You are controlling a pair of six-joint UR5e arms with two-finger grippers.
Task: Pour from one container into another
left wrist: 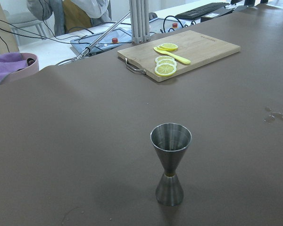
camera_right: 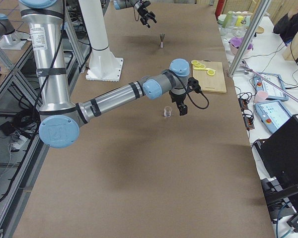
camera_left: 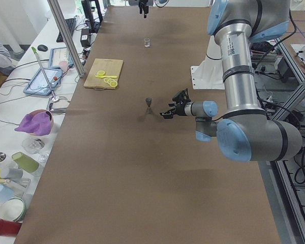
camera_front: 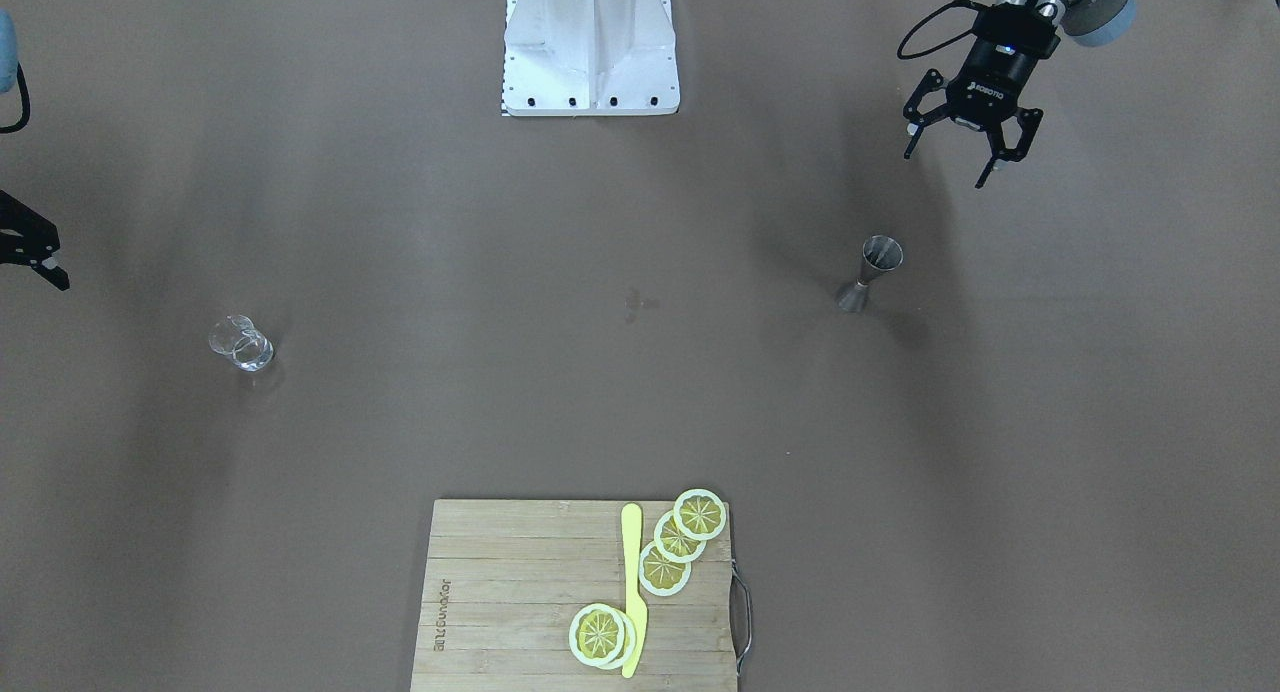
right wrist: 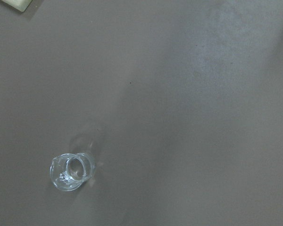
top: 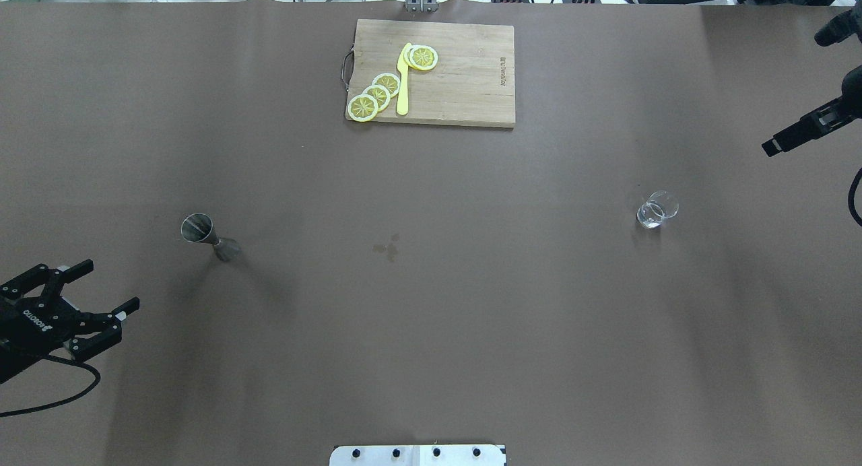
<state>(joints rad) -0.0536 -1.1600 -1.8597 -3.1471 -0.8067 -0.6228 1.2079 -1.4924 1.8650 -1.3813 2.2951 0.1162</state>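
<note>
A steel hourglass jigger [top: 205,236] stands upright on the brown table, left of centre in the overhead view. It fills the middle of the left wrist view, jigger [left wrist: 170,160]. My left gripper [top: 108,287] hovers open and empty near the table's left edge, a short way from the jigger [camera_front: 870,272]. A small clear glass [top: 656,209] with a pouring lip stands on the right side. The right wrist view looks down on this glass [right wrist: 71,172]. My right gripper [top: 774,145] hangs at the right edge, apart from the glass, seemingly open with nothing in it.
At the far middle of the table lies a wooden cutting board [top: 465,82] carrying lemon slices [top: 377,95] and a yellow knife [top: 403,82]. A small wet stain [top: 387,248] marks the table centre. The white robot base [top: 417,454] sits at the near edge.
</note>
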